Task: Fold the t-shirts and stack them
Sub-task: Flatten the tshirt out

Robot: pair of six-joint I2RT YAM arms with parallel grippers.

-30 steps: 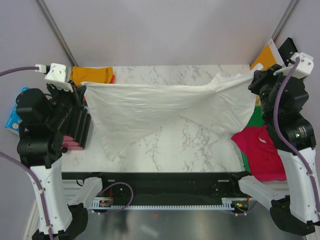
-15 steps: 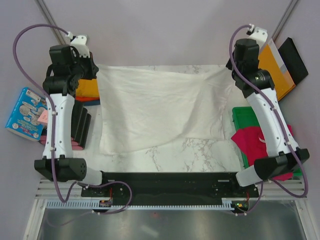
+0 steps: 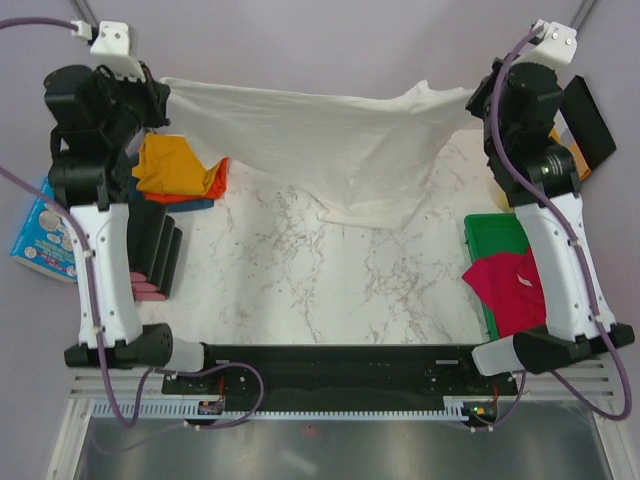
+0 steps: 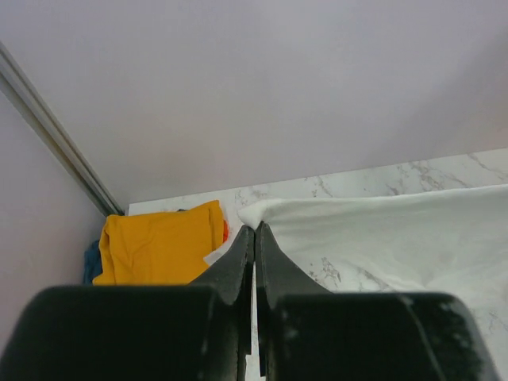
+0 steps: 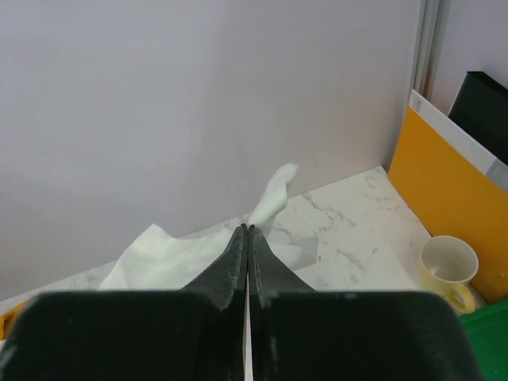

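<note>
The white t-shirt (image 3: 330, 150) hangs stretched in the air over the far half of the table, its lower edge sagging toward the marble. My left gripper (image 3: 165, 86) is shut on its left corner (image 4: 255, 228). My right gripper (image 3: 474, 96) is shut on the right corner, where a flap of white cloth (image 5: 274, 194) pokes past the tips (image 5: 247, 228). A mustard yellow t-shirt (image 3: 168, 163) lies at the far left on an orange t-shirt (image 3: 216, 181) and a blue t-shirt (image 3: 190, 203). The crimson-pink t-shirt (image 3: 512, 292) lies on the green tray (image 3: 490, 226) at the right.
Black blocks (image 3: 160, 250) stand along the table's left edge, with a colourful book (image 3: 40, 235) beyond. At the far right are an orange-yellow envelope (image 5: 444, 175), a black board (image 3: 587, 115) and a pale cup (image 5: 447, 266). Bare marble (image 3: 300, 280) lies below the shirt.
Both arms have swung up and forward. The white t-shirt, draped on the table half a second ago, now hangs taut between them, and the mustard t-shirt is uncovered.
</note>
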